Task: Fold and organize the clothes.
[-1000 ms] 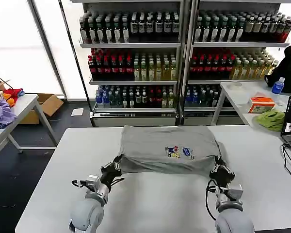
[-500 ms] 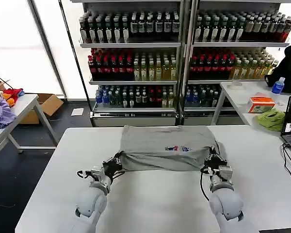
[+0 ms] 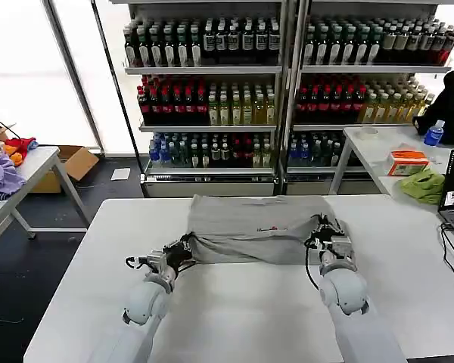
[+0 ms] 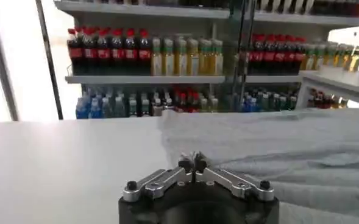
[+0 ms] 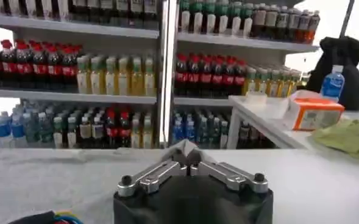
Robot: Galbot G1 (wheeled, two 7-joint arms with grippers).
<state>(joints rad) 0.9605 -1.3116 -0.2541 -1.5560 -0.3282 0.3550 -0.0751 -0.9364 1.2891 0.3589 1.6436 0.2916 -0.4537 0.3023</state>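
now both grippers (image 3: pixel 185 252) (image 3: pixel 320 229) pinch the t-shirt (image 3: pixel 250 227).

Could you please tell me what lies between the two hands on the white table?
In the head view, the folded grey cotton T-shirt spans from left hand to right hand.

Nothing readable is showing up anywhere, honestly. The bottles (image 3: pixel 212 106) on the shelves are facing out, but their labels are coming through as colour bands, no words. The print on the grey T-shirt (image 3: pixel 250 227) is tucking into the fold, so no letters there. The orange box (image 3: pixel 407 162) on the side table is looking blank too.
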